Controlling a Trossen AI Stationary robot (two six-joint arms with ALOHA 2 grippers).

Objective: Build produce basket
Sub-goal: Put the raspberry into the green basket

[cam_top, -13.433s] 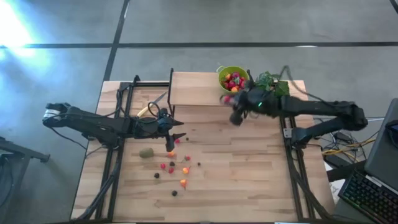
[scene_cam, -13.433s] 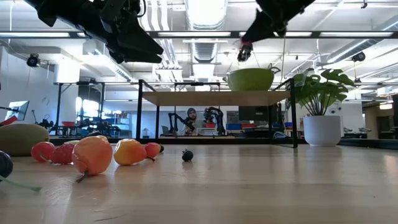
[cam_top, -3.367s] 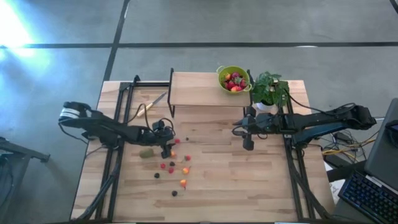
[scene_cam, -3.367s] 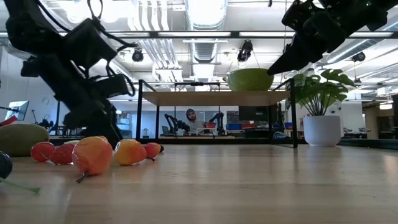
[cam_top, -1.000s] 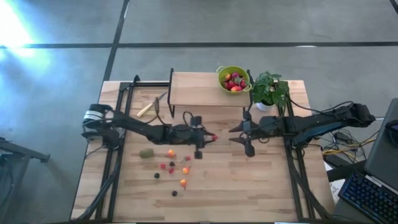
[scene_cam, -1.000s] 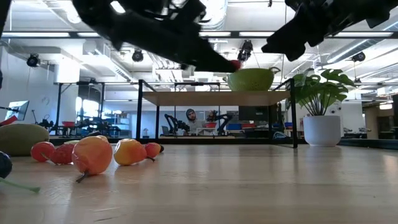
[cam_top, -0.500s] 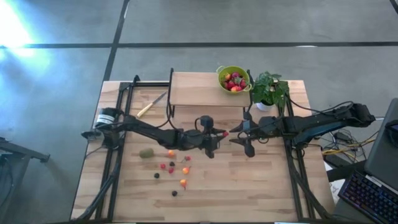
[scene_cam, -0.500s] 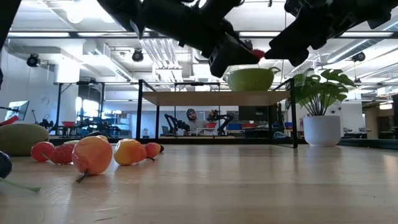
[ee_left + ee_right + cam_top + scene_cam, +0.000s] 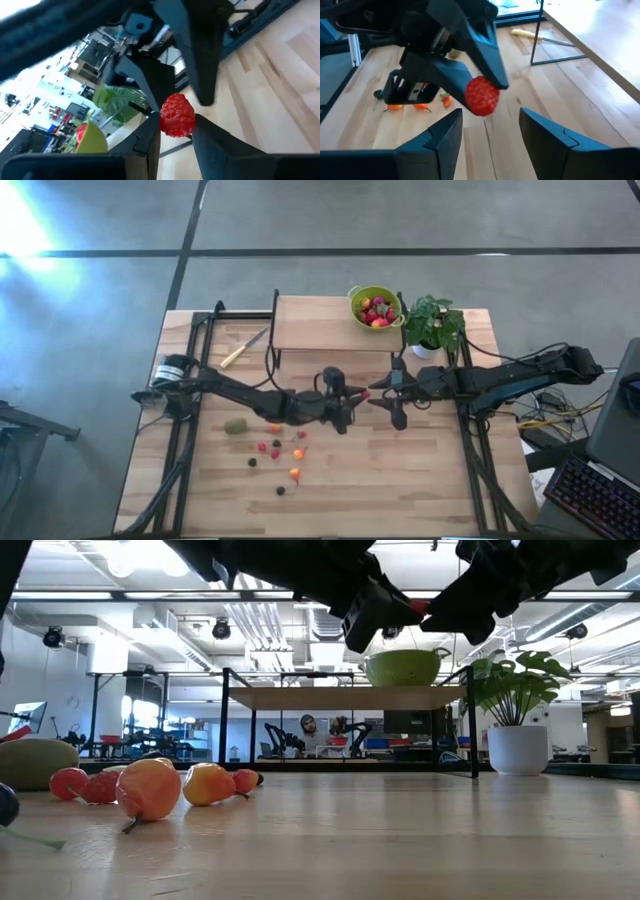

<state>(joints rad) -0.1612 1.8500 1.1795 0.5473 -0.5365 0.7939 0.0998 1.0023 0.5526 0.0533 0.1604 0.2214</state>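
A red raspberry [image 9: 176, 115] hangs above the middle of the table, with my left gripper [image 9: 360, 394] shut on it. My right gripper [image 9: 490, 127] faces it from the table's right side and is open. Its two fingers stand on either side of the berry [image 9: 481, 95] without touching it. The lime-green produce basket [image 9: 375, 306] stands on the raised wooden shelf [image 9: 310, 323] at the back and holds several red and orange fruits. More small fruits [image 9: 277, 450] and a brownish-green kiwi [image 9: 235, 425] lie on the table's left half. My left gripper pinches the raspberry's two sides [image 9: 165, 122] between its two fingers, at their free ends. The fingers [image 9: 212, 142] come about level from the table's left side. The berry is lifted clear, well above the tabletop.
A potted plant [image 9: 435, 326] in a white pot stands right of the basket. A yellow-handled knife [image 9: 243, 348] lies at the back left. The shelf's black frame legs [image 9: 276, 340] rise from the table. Bare wood [image 9: 400, 480] lies near the front right.
My left gripper has carried the raspberry toward the table's right edge and a little up, up to my right gripper's fingers, rolling about its own line as it went. The berry stays pinched and clear of the table.
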